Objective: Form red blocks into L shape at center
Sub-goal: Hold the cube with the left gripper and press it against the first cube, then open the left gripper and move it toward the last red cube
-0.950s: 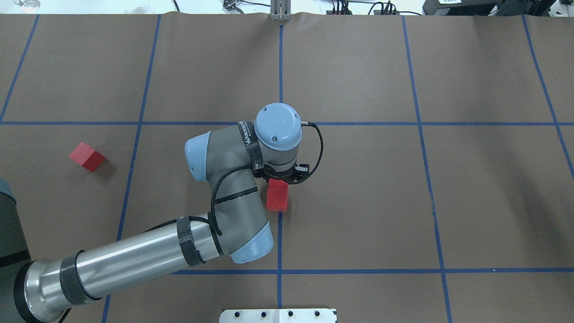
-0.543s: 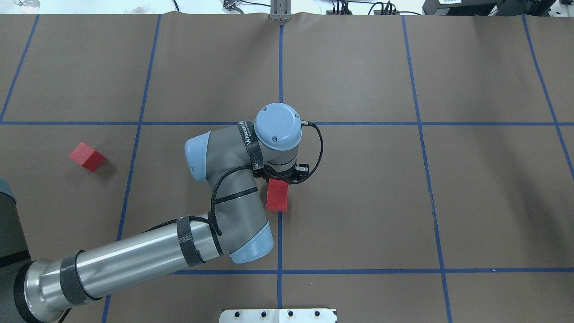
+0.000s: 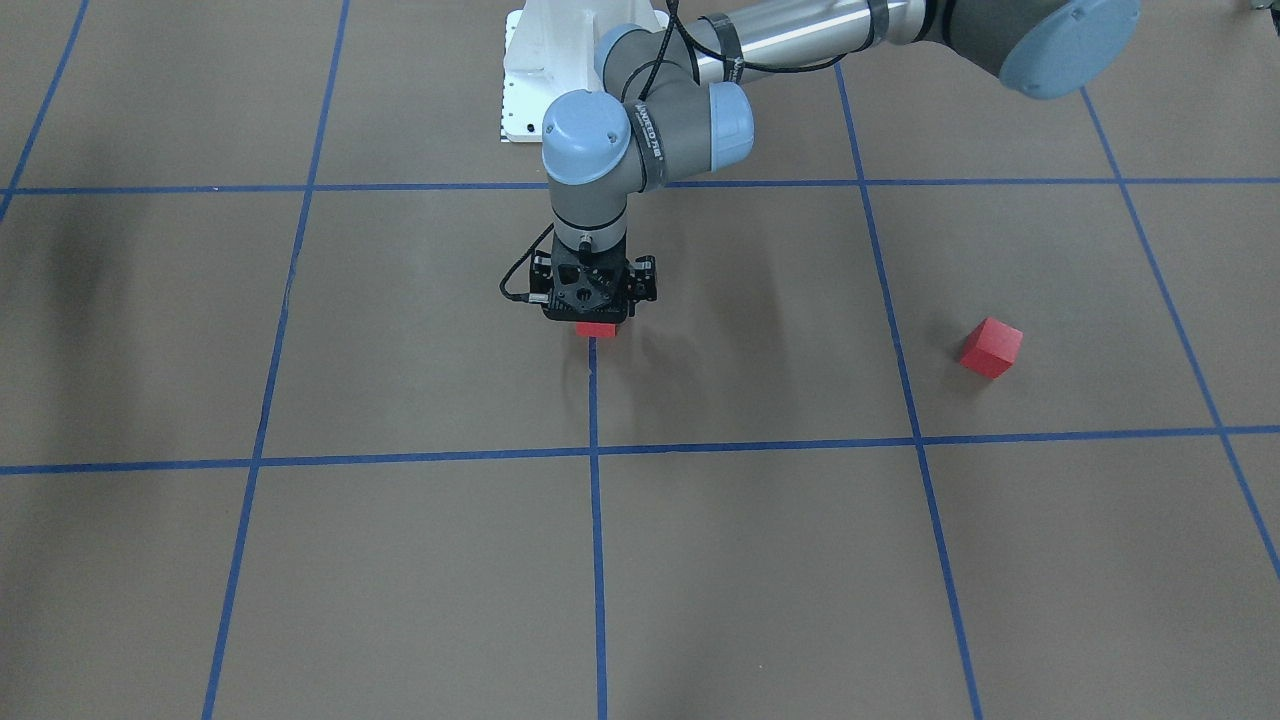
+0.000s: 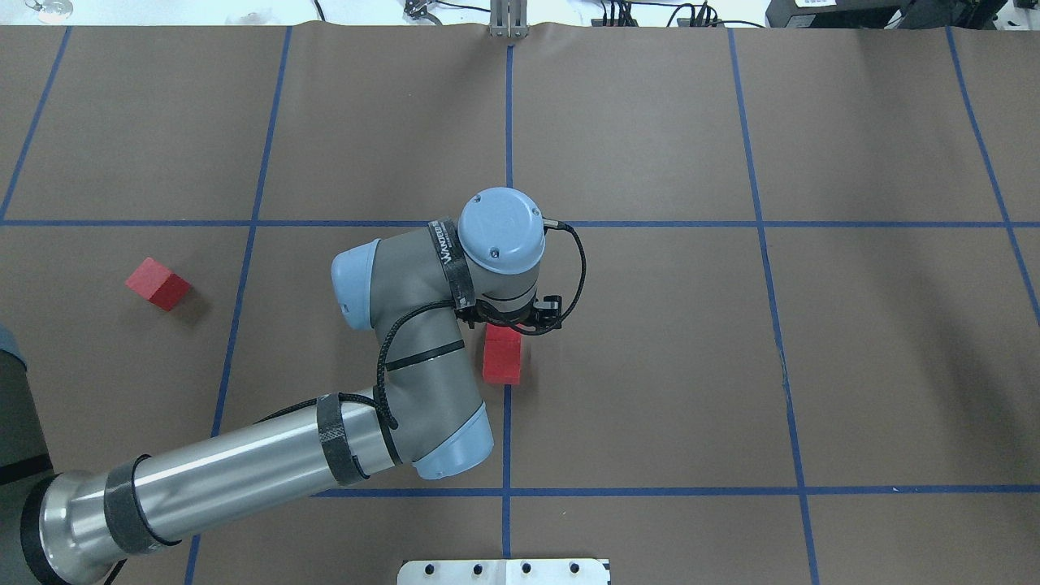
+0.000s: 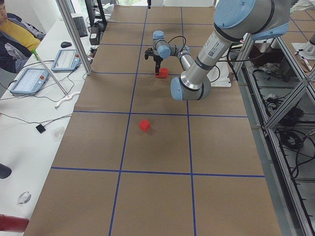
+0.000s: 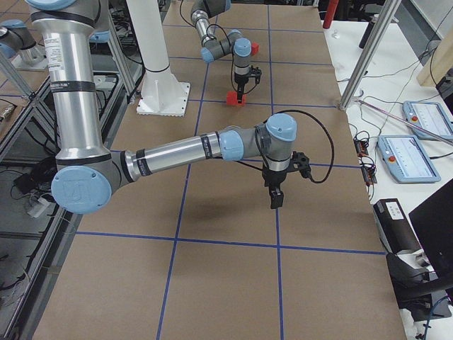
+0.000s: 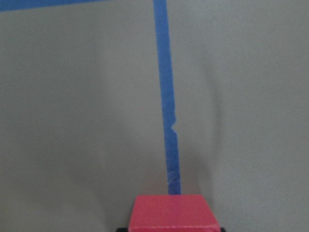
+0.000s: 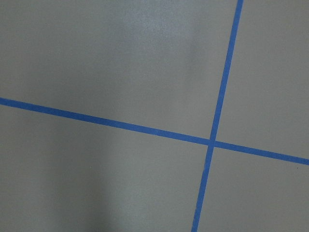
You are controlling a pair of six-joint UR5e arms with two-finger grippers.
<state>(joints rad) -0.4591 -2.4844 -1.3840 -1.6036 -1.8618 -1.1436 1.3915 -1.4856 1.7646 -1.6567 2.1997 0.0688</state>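
Overhead exterior shows a red bar [image 4: 501,361] near the middle of the table [image 4: 650,366]. It sits on a blue tape line [image 4: 505,439] with its long axis running near to far. I judge it to be two red blocks end to end, though no seam shows clearly. Its far end is under the left fingers [image 3: 580,316], which point straight down. In the left wrist view a red block shows between them, but they are wide open and not clamped on it.

The loose red block [image 4: 158,283] lies well off to the left of those fingers, past one tape line and turned at an angle to the grid. The left arm is by far the nearer one to it. To finish the L, that block probably has to go against the side of one end of the bar, squared to the grid.

The right fingers [image 6: 274,198] hang over bare table on the right; I cannot tell whether they are wide or narrow. White lettering on a black strap [image 4: 452,264] at the left wrist starts with W; the rest is unreadable.
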